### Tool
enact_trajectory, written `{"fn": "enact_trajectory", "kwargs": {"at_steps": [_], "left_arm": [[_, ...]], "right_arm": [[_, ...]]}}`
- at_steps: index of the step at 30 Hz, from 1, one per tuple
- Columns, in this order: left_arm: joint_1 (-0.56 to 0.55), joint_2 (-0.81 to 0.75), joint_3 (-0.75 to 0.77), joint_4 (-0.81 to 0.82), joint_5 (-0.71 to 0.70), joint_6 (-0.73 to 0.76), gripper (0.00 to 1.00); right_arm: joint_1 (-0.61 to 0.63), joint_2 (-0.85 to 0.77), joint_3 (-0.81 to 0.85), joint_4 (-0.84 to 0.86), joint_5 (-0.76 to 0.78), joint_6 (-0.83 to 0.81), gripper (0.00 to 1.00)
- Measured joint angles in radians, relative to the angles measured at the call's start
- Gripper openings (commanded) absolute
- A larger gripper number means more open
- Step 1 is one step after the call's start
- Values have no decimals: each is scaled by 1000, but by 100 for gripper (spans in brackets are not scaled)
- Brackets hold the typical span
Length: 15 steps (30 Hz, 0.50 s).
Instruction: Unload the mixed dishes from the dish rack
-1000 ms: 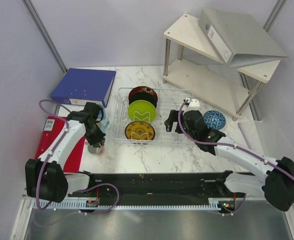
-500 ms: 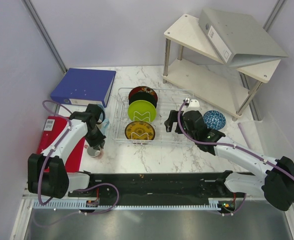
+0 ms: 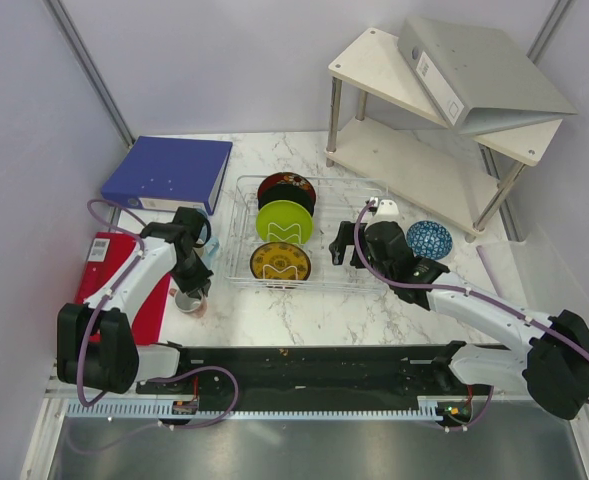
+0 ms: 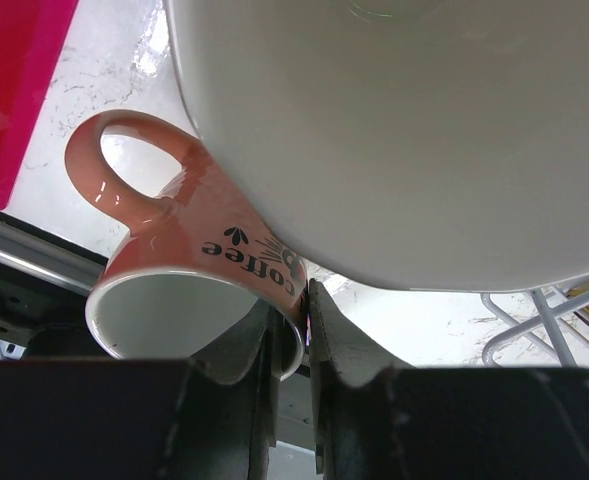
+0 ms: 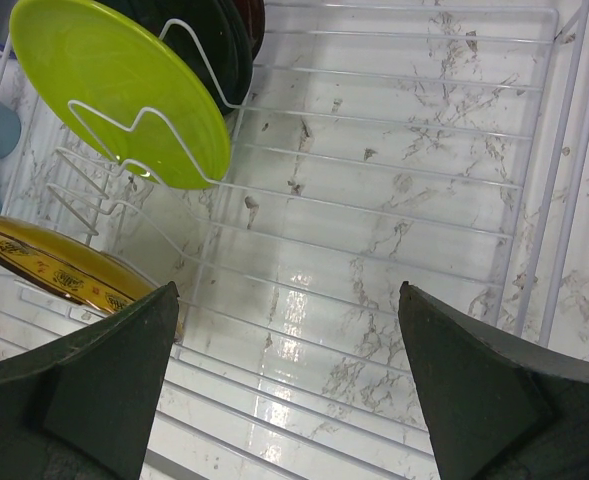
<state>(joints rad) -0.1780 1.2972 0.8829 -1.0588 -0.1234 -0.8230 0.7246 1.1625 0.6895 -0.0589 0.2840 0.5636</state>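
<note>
The wire dish rack [image 3: 349, 270] holds a dark floral plate [image 3: 286, 186], a lime green plate [image 3: 283, 221] and a yellow-brown plate [image 3: 280, 263] on edge in its left half. My left gripper [image 3: 189, 293] is left of the rack, shut on the rim of a pink "coffee" mug [image 4: 189, 235]. The mug hangs low over the table, close to a pale rounded vessel [image 4: 404, 130]. A light-blue mug [image 3: 208, 247] stands beside that gripper. My right gripper [image 5: 284, 385] is open and empty above the rack's bare right half [image 5: 534, 150]. The lime plate [image 5: 114, 90] and yellow plate [image 5: 44, 265] lie to its left.
A small blue patterned dish [image 3: 429, 239] sits right of the rack. A blue binder [image 3: 169, 172] and a red folder [image 3: 109, 270] lie at the left. A white two-tier shelf [image 3: 424, 130] with a grey binder stands at the back right.
My left gripper has shifted slightly toward the near edge with the pink mug in it. The right arm has barely moved.
</note>
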Motion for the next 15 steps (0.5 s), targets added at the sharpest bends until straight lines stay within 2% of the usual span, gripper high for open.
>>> {"fn": "enact_trajectory", "kwargs": {"at_steps": [15], "left_arm": [[0,0,0,-2,-1,2,23]], "right_arm": [[0,6,-1,3,-6,0,98]]}}
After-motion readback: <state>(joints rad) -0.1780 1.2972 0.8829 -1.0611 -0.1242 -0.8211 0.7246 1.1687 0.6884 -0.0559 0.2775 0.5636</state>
